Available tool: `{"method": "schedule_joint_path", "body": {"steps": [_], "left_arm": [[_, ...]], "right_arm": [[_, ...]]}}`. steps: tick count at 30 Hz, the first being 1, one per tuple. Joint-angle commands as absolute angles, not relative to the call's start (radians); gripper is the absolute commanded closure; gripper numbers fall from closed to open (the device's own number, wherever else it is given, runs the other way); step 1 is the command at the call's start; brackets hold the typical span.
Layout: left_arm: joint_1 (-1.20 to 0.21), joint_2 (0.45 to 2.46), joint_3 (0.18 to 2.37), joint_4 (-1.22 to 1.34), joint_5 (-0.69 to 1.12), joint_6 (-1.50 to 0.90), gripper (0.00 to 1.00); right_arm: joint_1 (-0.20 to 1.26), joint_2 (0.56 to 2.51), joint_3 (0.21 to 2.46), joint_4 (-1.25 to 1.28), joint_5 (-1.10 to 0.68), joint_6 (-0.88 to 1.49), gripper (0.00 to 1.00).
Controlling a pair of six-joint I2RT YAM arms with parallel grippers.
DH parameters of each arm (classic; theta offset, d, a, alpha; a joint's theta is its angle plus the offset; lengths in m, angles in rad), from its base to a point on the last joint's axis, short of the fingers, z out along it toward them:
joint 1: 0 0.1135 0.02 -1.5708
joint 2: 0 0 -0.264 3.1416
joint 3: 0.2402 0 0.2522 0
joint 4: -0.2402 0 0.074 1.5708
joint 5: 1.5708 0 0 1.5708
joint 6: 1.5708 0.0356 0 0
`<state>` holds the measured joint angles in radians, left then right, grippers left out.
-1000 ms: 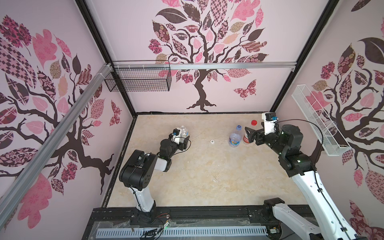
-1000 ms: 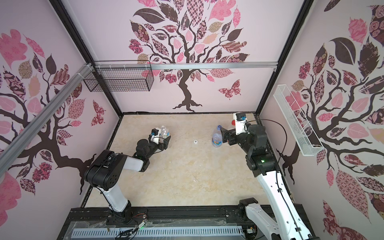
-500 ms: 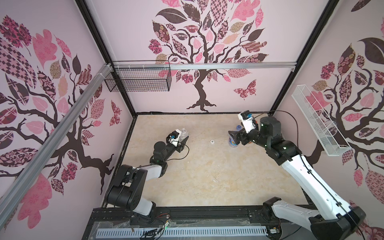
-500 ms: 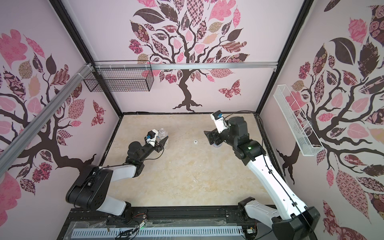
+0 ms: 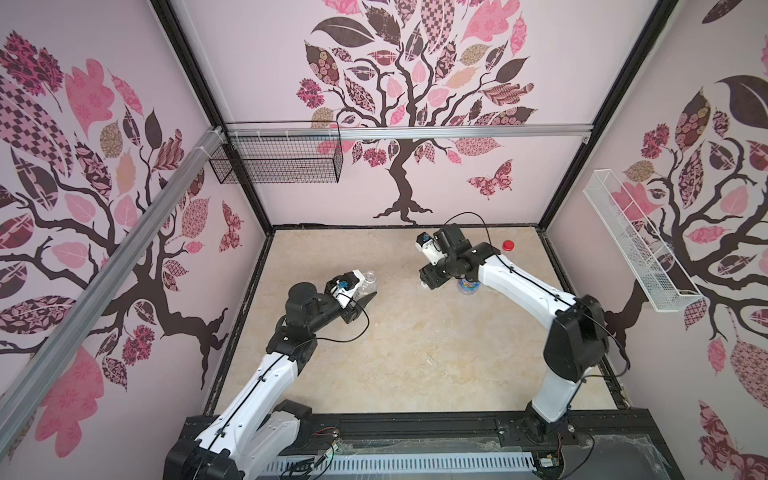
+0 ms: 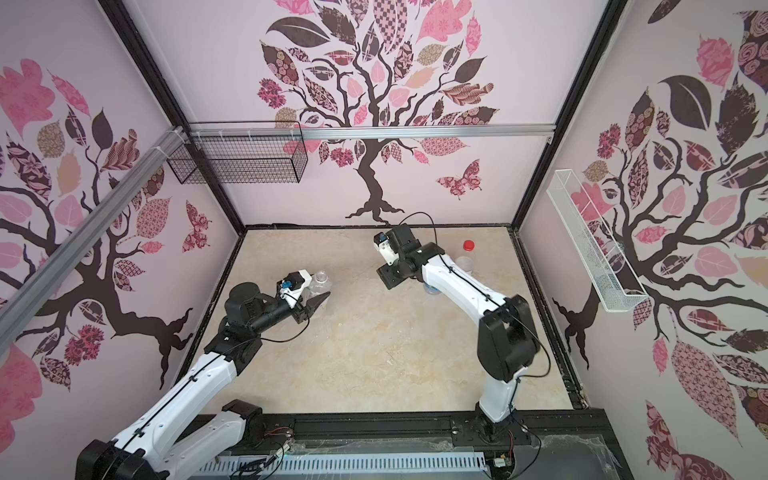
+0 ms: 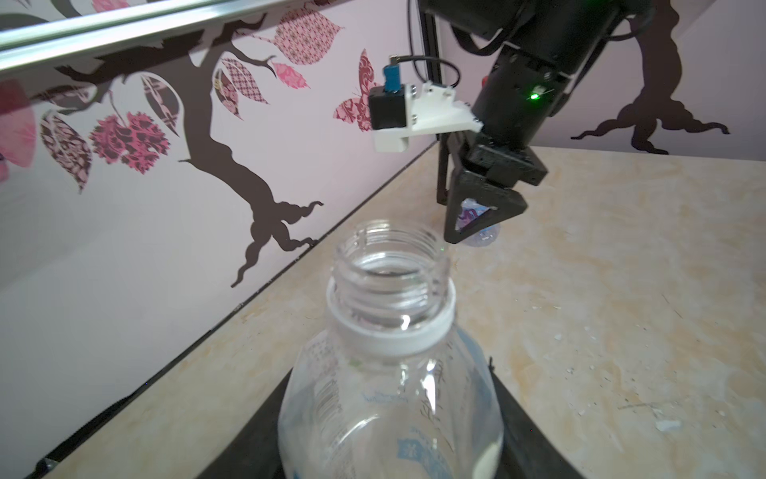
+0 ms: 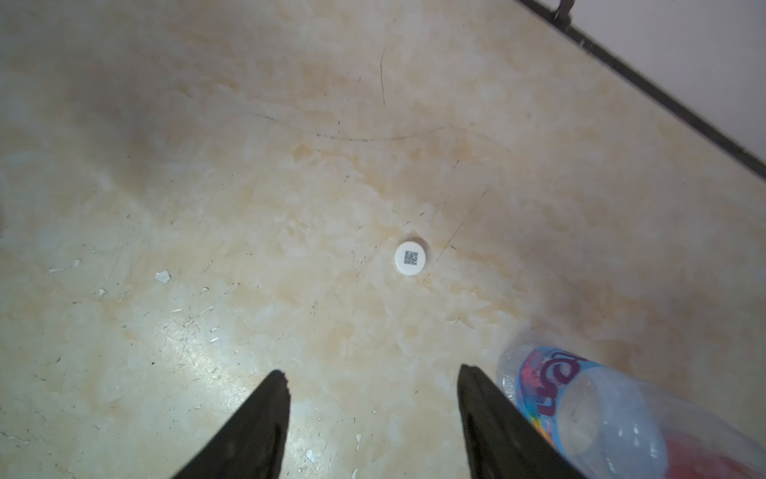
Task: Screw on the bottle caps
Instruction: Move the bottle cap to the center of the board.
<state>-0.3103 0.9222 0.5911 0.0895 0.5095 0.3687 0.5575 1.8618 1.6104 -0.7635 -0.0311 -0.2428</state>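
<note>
A clear bottle (image 7: pixel 389 373) with an open threaded neck and a white collar ring is held up off the table at the left, also seen in both top views (image 5: pixel 369 277) (image 6: pixel 321 279). My left gripper (image 7: pixel 393 439) is shut on its body, a black finger on each side. The white cap (image 8: pixel 410 258) with a dark code mark lies flat on the table. My right gripper (image 8: pixel 371 370) hangs open above the table just short of that cap, nothing between its fingers. The squat bluish bottle (image 8: pixel 580 406) stands right beside one finger. A red cap (image 5: pixel 508 246) sits on a bottle at the back right.
The right arm (image 5: pixel 519 282) reaches across the squat bottle (image 5: pixel 469 287) in both top views. A black wire basket (image 5: pixel 282 160) hangs on the back wall and a white one (image 5: pixel 636 249) on the right wall. White flecks dot the beige tabletop (image 5: pixel 415 353).
My right arm swung left from the bottles at the back right to above the white cap, its jaws narrowing. My left gripper closed on the clear bottle and its arm stretched out.
</note>
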Motion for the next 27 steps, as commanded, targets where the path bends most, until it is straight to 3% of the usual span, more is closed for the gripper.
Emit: {"method": "schedule_joint_path", "body": {"steps": [1,7,12,27], "left_arm": [[-0.333,0.914,0.609,-0.076,0.544,0.383,0.51],[-0.352,0.929,0.607,-0.069,0.556,0.364,0.50],[-0.374,0.954,0.611,-0.060,0.556,0.347,0.50],[-0.391,0.969,0.599,-0.055,0.546,0.350,0.50]], "right_arm": [[0.557,1.989,1.721,-0.910,-0.042,-0.194,0.37],[0.555,2.161,1.876,-0.948,0.022,-0.145,0.46],[0.535,2.274,1.968,-0.970,0.118,-0.100,0.47],[0.508,2.442,2.120,-0.974,-0.017,-0.040,0.51]]}}
